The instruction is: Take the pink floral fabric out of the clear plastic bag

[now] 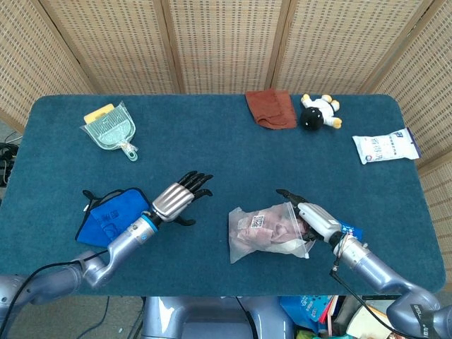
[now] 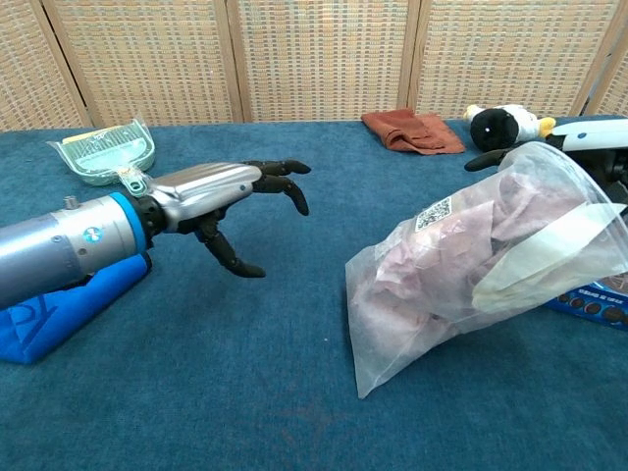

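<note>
Blue pouch (image 1: 113, 217): lay at the table's left, beside the left forearm
Left hand (image 1: 175, 200): hovered empty, fingers spread
Clear plastic bag (image 1: 267, 231): rested on the table, pink floral fabric (image 2: 442, 265) inside
Right hand (image 1: 316, 219): pinched the bag's mouth, lifting that end

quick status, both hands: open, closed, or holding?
Left hand: open, holding nothing.
Right hand: holds the clear plastic bag at its mouth.
</note>
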Controlling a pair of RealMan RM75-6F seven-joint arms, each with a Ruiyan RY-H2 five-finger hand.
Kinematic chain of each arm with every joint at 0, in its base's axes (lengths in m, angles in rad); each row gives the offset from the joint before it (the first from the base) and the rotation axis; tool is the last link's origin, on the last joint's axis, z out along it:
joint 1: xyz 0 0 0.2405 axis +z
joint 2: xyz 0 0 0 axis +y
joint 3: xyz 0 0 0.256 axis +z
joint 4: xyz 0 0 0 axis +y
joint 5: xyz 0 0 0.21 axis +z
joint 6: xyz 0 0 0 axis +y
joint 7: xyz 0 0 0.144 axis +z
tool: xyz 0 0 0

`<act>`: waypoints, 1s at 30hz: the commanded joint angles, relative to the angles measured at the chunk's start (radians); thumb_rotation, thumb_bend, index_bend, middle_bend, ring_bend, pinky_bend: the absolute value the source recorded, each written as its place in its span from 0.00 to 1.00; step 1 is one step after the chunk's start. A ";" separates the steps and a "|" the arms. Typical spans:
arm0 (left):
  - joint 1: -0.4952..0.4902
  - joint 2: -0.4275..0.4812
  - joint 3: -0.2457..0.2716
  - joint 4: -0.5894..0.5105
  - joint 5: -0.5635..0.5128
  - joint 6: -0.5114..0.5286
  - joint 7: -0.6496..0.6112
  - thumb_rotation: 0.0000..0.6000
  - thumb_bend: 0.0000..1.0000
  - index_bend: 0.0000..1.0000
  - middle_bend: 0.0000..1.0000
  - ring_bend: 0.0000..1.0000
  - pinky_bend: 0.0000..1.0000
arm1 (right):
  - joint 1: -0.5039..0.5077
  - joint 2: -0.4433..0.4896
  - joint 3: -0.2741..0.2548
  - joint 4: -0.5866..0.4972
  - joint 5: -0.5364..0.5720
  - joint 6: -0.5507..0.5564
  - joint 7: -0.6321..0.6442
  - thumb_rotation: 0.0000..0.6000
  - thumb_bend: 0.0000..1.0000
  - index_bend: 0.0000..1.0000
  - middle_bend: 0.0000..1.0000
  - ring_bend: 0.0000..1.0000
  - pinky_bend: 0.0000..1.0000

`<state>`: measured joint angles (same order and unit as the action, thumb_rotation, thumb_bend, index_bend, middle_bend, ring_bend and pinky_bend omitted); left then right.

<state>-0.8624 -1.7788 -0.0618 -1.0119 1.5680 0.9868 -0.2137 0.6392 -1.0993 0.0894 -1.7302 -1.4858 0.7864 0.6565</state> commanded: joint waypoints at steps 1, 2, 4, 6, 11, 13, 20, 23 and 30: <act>-0.039 -0.068 -0.024 0.057 -0.010 -0.030 -0.009 1.00 0.26 0.30 0.00 0.00 0.00 | 0.003 -0.001 -0.009 0.011 -0.023 0.006 0.054 1.00 0.76 0.70 0.00 0.00 0.00; -0.043 -0.080 -0.025 0.069 -0.009 -0.030 -0.014 1.00 0.27 0.30 0.00 0.00 0.00 | 0.004 -0.001 -0.010 0.014 -0.027 0.007 0.066 1.00 0.76 0.70 0.00 0.00 0.00; -0.054 -0.109 -0.024 0.092 -0.007 -0.038 -0.032 1.00 0.28 0.31 0.00 0.00 0.00 | 0.005 -0.003 -0.010 0.017 -0.030 0.011 0.098 1.00 0.76 0.70 0.00 0.00 0.00; -0.063 -0.138 -0.021 0.124 -0.002 -0.040 -0.053 1.00 0.29 0.31 0.00 0.00 0.00 | 0.007 -0.002 -0.012 0.020 -0.039 0.017 0.135 1.00 0.76 0.70 0.00 0.00 0.00; -0.077 -0.193 -0.017 0.190 0.002 -0.043 -0.101 1.00 0.30 0.33 0.00 0.00 0.00 | 0.015 0.003 -0.023 0.031 -0.067 0.024 0.182 1.00 0.76 0.70 0.00 0.00 0.00; -0.083 -0.205 -0.015 0.207 0.006 -0.044 -0.108 1.00 0.31 0.33 0.00 0.00 0.00 | 0.017 0.005 -0.027 0.032 -0.073 0.027 0.190 1.00 0.76 0.70 0.00 0.00 0.00; -0.100 -0.241 -0.022 0.248 0.002 -0.049 -0.132 1.00 0.37 0.35 0.00 0.00 0.00 | 0.022 0.013 -0.037 0.030 -0.087 0.040 0.207 1.00 0.76 0.70 0.00 0.00 0.00; -0.104 -0.257 -0.027 0.256 -0.009 -0.060 -0.146 1.00 0.38 0.38 0.00 0.00 0.00 | 0.027 0.017 -0.042 0.028 -0.091 0.040 0.214 1.00 0.76 0.70 0.00 0.00 0.00; -0.116 -0.292 -0.036 0.281 -0.022 -0.072 -0.153 1.00 0.39 0.42 0.00 0.00 0.00 | 0.038 0.024 -0.050 0.027 -0.094 0.041 0.226 1.00 0.76 0.70 0.00 0.00 0.00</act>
<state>-0.9762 -2.0683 -0.0964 -0.7334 1.5475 0.9160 -0.3667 0.6767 -1.0758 0.0402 -1.7026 -1.5794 0.8269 0.8824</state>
